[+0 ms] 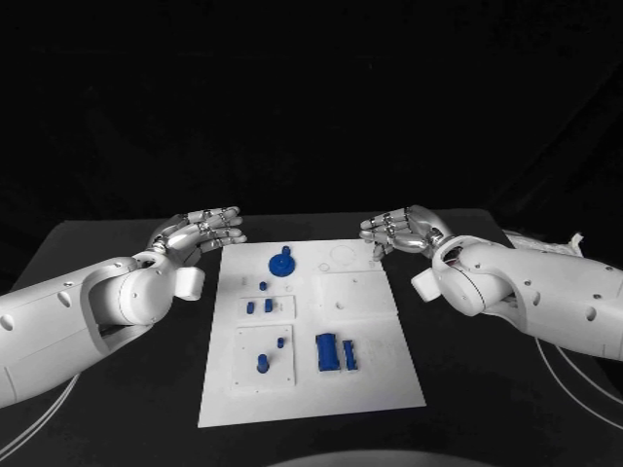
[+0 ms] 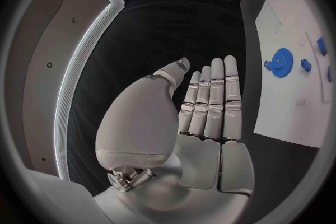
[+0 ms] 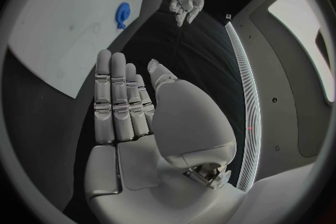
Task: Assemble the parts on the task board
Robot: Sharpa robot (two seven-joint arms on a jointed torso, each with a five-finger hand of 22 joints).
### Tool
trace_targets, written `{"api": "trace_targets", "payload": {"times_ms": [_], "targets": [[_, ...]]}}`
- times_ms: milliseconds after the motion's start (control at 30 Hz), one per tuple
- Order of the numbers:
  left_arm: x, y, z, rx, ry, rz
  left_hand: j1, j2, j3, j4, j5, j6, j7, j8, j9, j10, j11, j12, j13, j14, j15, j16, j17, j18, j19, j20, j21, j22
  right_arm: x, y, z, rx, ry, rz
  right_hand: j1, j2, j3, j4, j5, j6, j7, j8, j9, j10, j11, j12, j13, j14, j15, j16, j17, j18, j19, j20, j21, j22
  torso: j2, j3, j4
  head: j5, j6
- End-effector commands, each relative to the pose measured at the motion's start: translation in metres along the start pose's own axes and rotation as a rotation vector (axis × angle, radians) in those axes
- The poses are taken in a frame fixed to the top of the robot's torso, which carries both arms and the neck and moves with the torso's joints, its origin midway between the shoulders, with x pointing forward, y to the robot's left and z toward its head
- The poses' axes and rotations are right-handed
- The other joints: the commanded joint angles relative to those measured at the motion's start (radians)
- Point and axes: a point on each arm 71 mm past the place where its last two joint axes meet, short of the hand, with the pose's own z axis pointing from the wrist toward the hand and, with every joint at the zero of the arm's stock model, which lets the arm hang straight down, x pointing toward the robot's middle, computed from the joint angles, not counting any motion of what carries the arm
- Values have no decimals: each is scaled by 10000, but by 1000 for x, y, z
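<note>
The white task board lies in the middle of the black table. On it a blue gear sits near the far edge, small blue pegs stand in the middle-left block, and two blue blocks lie side by side nearer me. My left hand hovers off the board's far left corner and holds nothing; in the left wrist view its fingers are stretched out straight. My right hand hovers at the far right corner, also empty, its fingers straight. The gear is seen from both wrists.
Two more blue pegs stand in the near-left block of the board. Black table surface spreads on both sides of the board, and a dark curtain hangs behind. A bundle of white cable lies by my right arm.
</note>
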Motion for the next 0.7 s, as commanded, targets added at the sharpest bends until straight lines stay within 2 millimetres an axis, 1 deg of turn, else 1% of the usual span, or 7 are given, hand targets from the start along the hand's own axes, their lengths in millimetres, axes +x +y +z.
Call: {"api": "trace_targets", "payload": {"times_ms": [33, 167, 200, 333, 367, 633, 700], "targets": [[-4, -2, 9, 586, -244, -358, -100, 42, 62, 28, -22, 10, 30, -168, -13, 20, 150, -394, -138, -278, 268, -1159, -495, -23, -881, 322, -879, -657, -7, 2, 14, -897, -384, 2688, 47, -40, 146, -29, -71, -25, 69, -39, -255, 16, 160, -512, -991, -760, 370, -1368, -957, -89, -555, 348, -1046, -694, -229, 3, -5, 117, 342], [-6, -2, 17, 826, -615, -369, -100, 54, -105, -10, -27, -20, 54, -458, -8, -135, 288, -1003, -151, -477, 561, -2496, -1143, 100, -1651, 832, -1765, -1500, -9, 1, 28, -1115, -590, 3173, -91, -12, 190, -270, -54, -54, 145, -28, -790, 125, 238, -801, -2548, -699, 612, -2725, -2401, 73, -465, 748, -2250, -1639, -244, 42, 4, 281, 797], [-5, 1, 16, 327, -423, -87, -4100, 398, -1105, -539, -461, -2946, -548, -726, -663, -3237, -207, -1373, -772, -3390, 131, -3228, -1540, -511, -4087, 26, -2035, -2459, -8, -2, 26, -465, -699, 1789, -4183, 226, -267, -1131, -574, -2859, -474, -651, -1337, -3097, -192, -1431, -3234, -3859, 265, -3040, -3186, -534, -3474, 54, -2806, -2201, -179, 5, -1, 175, 523], [-4, 2, 15, 353, -491, -23, -5056, 523, -1401, -539, -572, -3621, -639, -1456, -663, -3971, -258, -1572, -772, -4035, 102, -3636, -1750, -512, -4736, -77, -2911, -2833, -5, 0, 25, -520, -765, 1875, -5188, 226, -385, -1131, -697, -3503, -574, -651, -1561, -3791, -240, -1431, -3662, -4527, 216, -3318, -3613, -534, -4104, -42, -3122, -2487, -206, 36, -16, 235, 603], [-3, 2, 14, 368, -529, 13, -5407, 1235, -1492, -539, -613, -3872, -683, -1456, -663, -4237, -302, -1601, -772, -4286, 68, -3709, -1787, -512, -4948, -138, -2911, -2922, -3, 1, 25, -550, -802, 1922, -5526, 226, -432, -1131, -740, -3731, -620, -651, -1609, -4047, -275, -1431, -3727, -4781, -500, -3355, -3686, -547, -4349, -95, -3176, -2537, -221, 54, -25, 269, 647], [12, 7, 2, 691, -1188, 671, -7760, 1235, -2092, -539, -1537, -5590, -1020, -1456, -663, -6049, -585, -2425, -772, -5973, -747, -4179, -2664, -814, -6394, -586, -2911, -3511, 27, 19, 13, -909, -1455, 2697, -7965, 226, -1323, -1131, -1051, -5393, -954, -651, -1946, -5929, -1146, -1431, -4180, -6641, -500, -4165, -4196, -822, -6124, -475, -3543, -2899, -460, 335, -159, 802, 1361], [19, 8, -4, 871, -1478, 979, -8271, 1235, -2219, -539, -1537, -5963, -1092, -1456, -663, -6441, -1288, -2425, -772, -6338, -747, -4279, -2664, -837, -6706, -681, -2911, -3637, 39, 26, 7, -971, -1715, 2970, -8491, 226, -1323, -1131, -1817, -5750, -1025, -651, -2018, -6339, -1146, -1431, -4278, -7045, -500, -4165, -4305, -917, -6507, -558, -3624, -2976, -514, 399, -190, 923, 1524]]}}
